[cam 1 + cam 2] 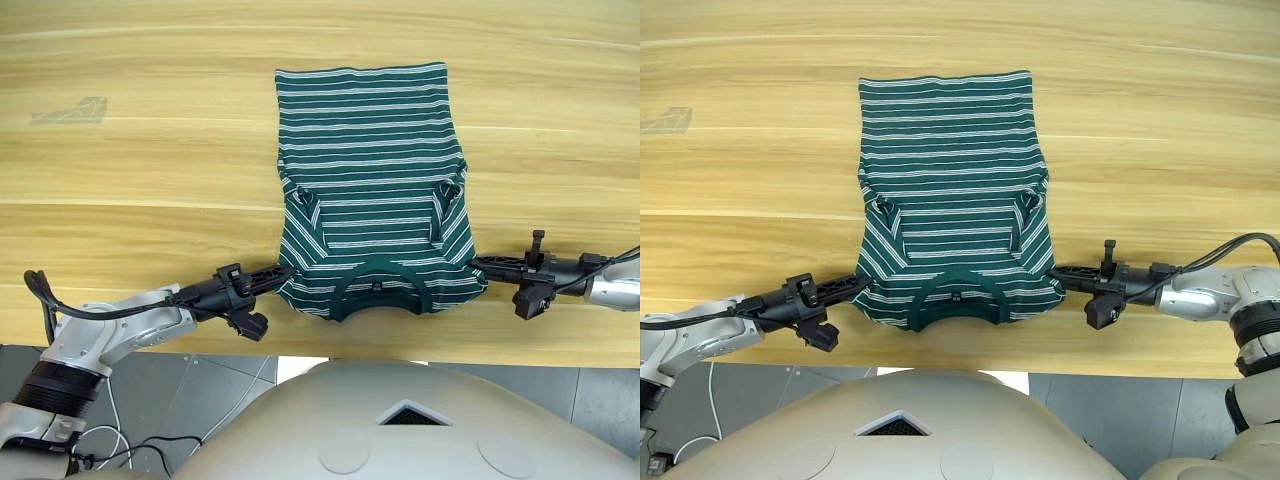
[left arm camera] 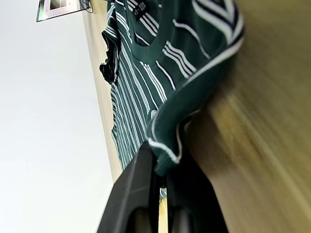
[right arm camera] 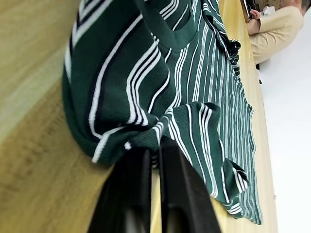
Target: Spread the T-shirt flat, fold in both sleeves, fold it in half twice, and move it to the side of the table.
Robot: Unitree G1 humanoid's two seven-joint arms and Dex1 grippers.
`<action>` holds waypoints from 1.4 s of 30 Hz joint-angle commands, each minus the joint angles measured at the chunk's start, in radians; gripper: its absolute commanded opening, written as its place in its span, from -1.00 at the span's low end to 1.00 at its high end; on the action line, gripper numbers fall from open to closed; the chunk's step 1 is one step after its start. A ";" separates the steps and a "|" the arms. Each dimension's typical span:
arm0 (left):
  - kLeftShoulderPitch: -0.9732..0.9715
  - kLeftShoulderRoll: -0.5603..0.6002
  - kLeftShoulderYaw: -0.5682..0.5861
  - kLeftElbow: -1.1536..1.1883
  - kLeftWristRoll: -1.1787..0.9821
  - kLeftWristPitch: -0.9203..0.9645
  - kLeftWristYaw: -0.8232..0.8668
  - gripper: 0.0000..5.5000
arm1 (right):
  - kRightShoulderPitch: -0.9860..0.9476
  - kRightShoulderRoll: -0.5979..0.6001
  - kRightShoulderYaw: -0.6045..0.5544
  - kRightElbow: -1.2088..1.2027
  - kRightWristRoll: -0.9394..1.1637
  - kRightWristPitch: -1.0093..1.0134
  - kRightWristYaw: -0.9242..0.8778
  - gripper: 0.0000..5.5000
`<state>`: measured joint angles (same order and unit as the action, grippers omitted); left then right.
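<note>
A dark green T-shirt point(image 1: 372, 160) with thin white stripes lies on the wooden table point(image 1: 150, 200), collar toward me, both sleeves folded in over the body. My left gripper point(image 1: 284, 272) is shut on the near left shoulder corner of the shirt. My right gripper point(image 1: 476, 263) is shut on the near right shoulder corner. In the left wrist view the fingers point(image 2: 146, 165) pinch a striped fold of the T-shirt point(image 2: 146, 73). In the right wrist view the fingers point(image 3: 133, 162) clamp the bunched edge of the T-shirt point(image 3: 194, 68), slightly raised off the wood.
The table's near edge point(image 1: 150, 345) runs just behind both grippers. Bare wood stretches to the left and right of the shirt and beyond its far hem. A faint grey mark point(image 1: 70, 110) sits on the wood at the far left.
</note>
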<state>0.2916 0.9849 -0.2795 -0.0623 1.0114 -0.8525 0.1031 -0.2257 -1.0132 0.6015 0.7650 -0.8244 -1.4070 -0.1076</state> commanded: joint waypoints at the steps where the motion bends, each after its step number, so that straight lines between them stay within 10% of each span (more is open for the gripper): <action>1: 0.031 0.003 -0.044 0.067 0.042 0.028 -0.041 -1.00 | 0.032 0.021 0.026 0.019 0.059 0.014 0.111 -1.00; 10: 0.109 0.085 0.014 0.053 -0.404 0.171 -0.362 -1.00 | 0.179 -0.032 0.099 -0.287 1.006 0.431 0.651 -1.00; 19: 0.241 0.219 0.208 -0.083 -0.646 0.336 -0.627 -1.00 | 0.323 -0.190 -0.108 -0.781 1.454 1.039 1.008 -1.00; 29: 0.419 0.196 0.405 -0.496 -1.058 0.520 -0.885 -1.00 | 0.528 -0.163 -0.339 -1.028 1.490 1.251 1.119 -1.00; 42: 0.502 0.063 0.624 -0.482 -1.214 0.579 -1.085 -1.00 | 0.659 -0.087 -0.532 -1.122 1.485 1.362 1.231 -1.00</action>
<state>0.7808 1.0580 0.3258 -0.5205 -0.1944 -0.2816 -0.9574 0.4225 -1.1067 0.1174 -0.3249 0.6272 -0.0734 1.1049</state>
